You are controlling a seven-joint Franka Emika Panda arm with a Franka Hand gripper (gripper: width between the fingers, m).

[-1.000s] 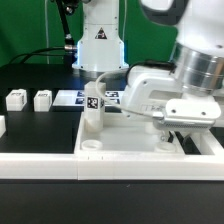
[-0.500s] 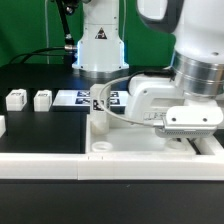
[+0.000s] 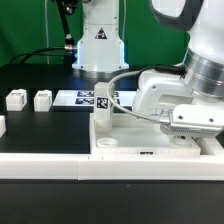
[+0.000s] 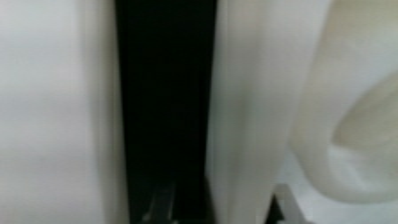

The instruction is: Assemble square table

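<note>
Hand [image 3: 197, 132] sits low over the square top [image 3: 130, 143] at the front edge of the worktop [image 3: 40, 130], jaws together, likely pinching something. Leg-fitting looks underway: an upright leg [image 3: 101, 112] stands at the top's corner. The next move probably calls for opening and fetching a loose leg [image 3: 42, 99].

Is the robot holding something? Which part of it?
Likely, but which part cannot be told. Its fingers are shut, low by the white table top, but what they pinch is hidden.
</note>
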